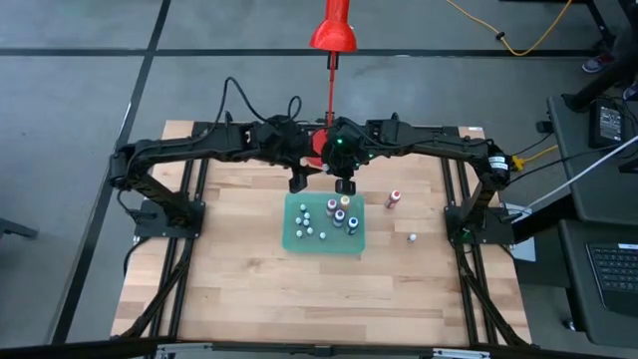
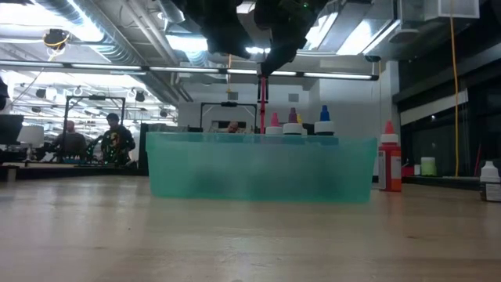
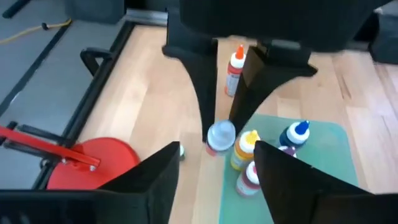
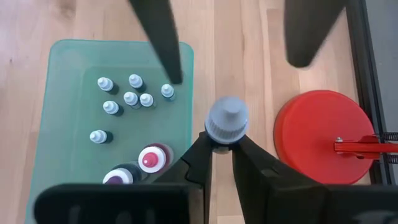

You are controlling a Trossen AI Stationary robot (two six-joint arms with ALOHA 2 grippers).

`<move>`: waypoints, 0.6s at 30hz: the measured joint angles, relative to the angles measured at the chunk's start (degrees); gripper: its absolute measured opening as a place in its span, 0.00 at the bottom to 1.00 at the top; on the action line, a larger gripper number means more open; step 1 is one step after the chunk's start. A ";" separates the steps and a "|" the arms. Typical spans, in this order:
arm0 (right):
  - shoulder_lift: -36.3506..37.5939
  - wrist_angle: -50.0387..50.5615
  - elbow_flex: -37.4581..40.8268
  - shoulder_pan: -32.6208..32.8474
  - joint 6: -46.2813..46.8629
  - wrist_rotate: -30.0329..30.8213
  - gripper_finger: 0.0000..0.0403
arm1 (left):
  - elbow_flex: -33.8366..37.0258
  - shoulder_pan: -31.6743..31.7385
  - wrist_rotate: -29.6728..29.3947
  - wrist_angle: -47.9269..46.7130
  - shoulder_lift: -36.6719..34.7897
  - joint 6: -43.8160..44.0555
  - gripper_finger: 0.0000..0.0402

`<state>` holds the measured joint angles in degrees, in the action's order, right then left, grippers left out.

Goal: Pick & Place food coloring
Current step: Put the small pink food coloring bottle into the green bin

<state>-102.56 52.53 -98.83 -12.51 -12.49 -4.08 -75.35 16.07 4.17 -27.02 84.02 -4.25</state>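
The right claw (image 4: 222, 148) is pinching a small grey-capped bottle (image 4: 226, 121) just below its cap, holding it upright in the air above the far rim of the green tray (image 4: 62, 74), between the tray and the red lamp base (image 4: 317, 134). A bottle like this looks light and rigid, with smooth plastic sides that could slip or twist, so the narrow neck under the cap, where the fingers sit now, seems the safest place to hold it.

In the tray stand several tiny white-capped bottles (image 4: 129, 98) and some larger ones with pink and purple caps (image 4: 151, 158). Out on the worktop (image 1: 239, 289) a red bottle (image 1: 394, 199) stands upright to the right of the tray, and a small white-capped one (image 1: 413, 237) sits farther out.

The right arm reaches in from the right side, its wrist turned down over the tray's back edge. The left claw (image 3: 214, 180) hangs spread and empty close beside it, over the same edge, its arm reaching in from the left.
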 joint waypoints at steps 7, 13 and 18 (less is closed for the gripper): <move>0.00 -0.31 0.00 0.00 0.05 -0.02 0.14 | -0.02 -0.35 1.36 1.27 1.44 -0.08 0.53; 0.00 -0.35 0.00 0.00 0.17 -0.02 0.14 | -0.02 -0.17 1.82 1.89 1.82 -0.09 0.48; 0.00 -0.39 0.00 0.00 0.17 -0.02 0.14 | -0.02 -0.17 1.94 1.93 1.82 -0.34 0.42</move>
<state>-102.56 52.14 -98.83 -12.51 -12.32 -4.10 -75.37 15.90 6.11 -25.10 85.84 -4.60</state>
